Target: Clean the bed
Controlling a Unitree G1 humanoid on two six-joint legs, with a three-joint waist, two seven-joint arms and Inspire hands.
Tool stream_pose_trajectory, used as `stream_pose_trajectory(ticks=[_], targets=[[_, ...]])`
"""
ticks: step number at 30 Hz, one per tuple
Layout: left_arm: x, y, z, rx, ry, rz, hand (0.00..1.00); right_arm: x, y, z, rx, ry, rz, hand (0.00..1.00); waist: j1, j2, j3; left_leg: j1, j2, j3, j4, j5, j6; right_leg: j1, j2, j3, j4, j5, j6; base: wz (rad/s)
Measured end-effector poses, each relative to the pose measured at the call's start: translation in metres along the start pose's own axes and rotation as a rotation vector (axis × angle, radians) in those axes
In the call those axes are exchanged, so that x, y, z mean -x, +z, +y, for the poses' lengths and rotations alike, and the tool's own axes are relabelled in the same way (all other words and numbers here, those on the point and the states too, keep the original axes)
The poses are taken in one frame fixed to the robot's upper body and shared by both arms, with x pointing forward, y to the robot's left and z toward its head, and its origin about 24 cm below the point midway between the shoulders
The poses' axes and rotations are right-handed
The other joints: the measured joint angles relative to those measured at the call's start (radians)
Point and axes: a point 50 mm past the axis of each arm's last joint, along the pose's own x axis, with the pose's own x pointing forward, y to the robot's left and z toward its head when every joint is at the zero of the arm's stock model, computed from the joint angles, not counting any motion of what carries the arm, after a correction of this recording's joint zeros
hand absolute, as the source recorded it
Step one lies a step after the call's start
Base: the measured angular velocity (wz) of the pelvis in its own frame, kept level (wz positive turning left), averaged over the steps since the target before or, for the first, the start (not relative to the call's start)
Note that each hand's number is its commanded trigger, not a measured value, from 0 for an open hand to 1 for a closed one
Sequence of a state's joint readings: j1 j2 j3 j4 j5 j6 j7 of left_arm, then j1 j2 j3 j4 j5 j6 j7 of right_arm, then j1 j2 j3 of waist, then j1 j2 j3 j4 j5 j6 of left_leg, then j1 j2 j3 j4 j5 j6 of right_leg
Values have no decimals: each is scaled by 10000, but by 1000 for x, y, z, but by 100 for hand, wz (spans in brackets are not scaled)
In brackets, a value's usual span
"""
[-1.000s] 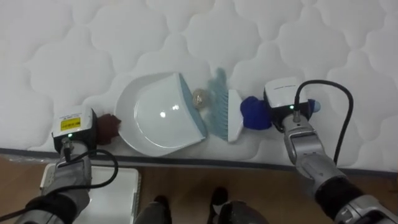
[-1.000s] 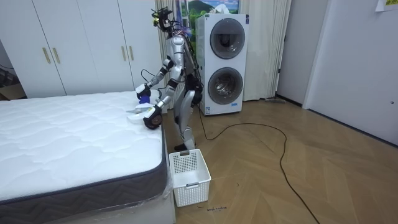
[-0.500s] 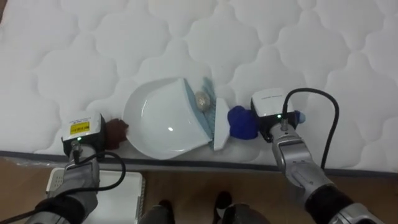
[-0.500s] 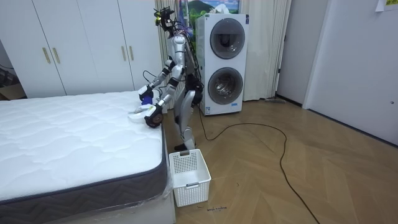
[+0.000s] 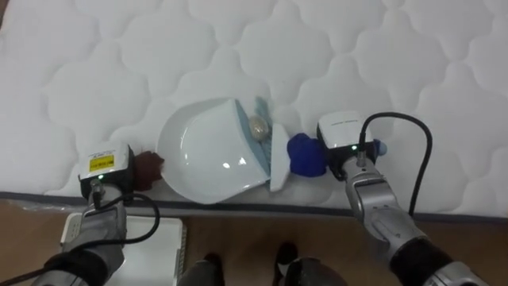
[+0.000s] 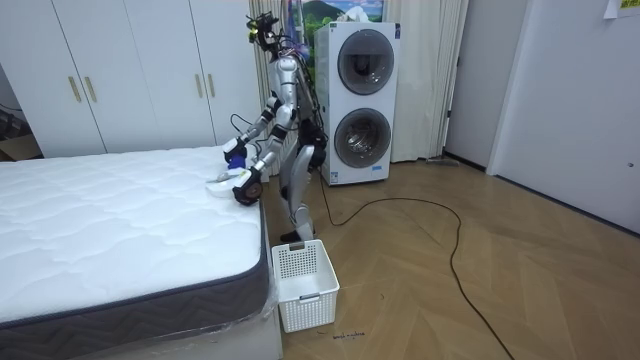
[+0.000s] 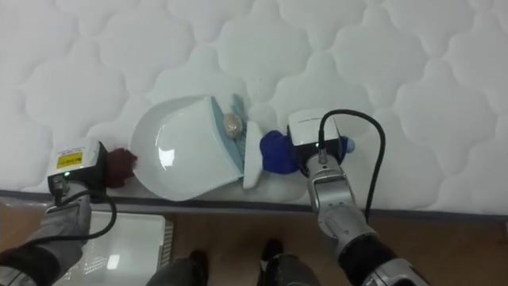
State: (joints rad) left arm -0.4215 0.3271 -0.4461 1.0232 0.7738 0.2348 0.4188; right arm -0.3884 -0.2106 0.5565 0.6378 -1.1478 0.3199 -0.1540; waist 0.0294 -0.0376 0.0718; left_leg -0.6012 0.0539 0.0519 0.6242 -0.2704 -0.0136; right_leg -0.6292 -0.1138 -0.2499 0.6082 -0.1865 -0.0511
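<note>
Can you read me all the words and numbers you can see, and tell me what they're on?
No text here can be read.
Yellow sticker on the box at the left robot hand: dark print, too small to read.
Yellow paper on the wall, room view: too small to read.
Dustpan, brush, mattress, washing machines: no words visible.

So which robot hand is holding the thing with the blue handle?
The right hand: it holds the brush by its blue handle. The left hand holds the dustpan by a dark brown handle instead.
</note>
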Motion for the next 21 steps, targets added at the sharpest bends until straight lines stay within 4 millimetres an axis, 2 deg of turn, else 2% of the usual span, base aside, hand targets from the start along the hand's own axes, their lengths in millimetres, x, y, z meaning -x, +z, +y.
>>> stream_pose_trajectory(ticks=[9, 13, 18, 21], targets=[[0, -2, -1, -52, 52, 67, 100, 3, 1, -1, 40, -138, -127, 100, 41, 5, -1, -14, -1, 43, -45, 0, -1, -50, 2, 39, 9, -6, -3, 0], [0, -1, 0, -49, 105, 2, 100, 3, -1, -3, 174, -254, -151, 100, 235, -39, -24, -10, 30, 189, -65, 0, -2, -153, 63, 232, 33, -4, -4, -10], [0, -4, 0, -213, 283, 5, 100, 3, 3, -10, 459, -539, -495, 100, 303, -208, -31, 6, 46, 277, -62, 0, -4, -215, 57, 280, 94, -14, -19, -5], [-1, -9, 2, -361, 360, 79, 100, 3, 9, -19, 821, -741, -776, 100, 300, -439, -48, -11, 59, 278, -44, -9, -16, -232, 74, 288, 69, 2, -33, -1]])
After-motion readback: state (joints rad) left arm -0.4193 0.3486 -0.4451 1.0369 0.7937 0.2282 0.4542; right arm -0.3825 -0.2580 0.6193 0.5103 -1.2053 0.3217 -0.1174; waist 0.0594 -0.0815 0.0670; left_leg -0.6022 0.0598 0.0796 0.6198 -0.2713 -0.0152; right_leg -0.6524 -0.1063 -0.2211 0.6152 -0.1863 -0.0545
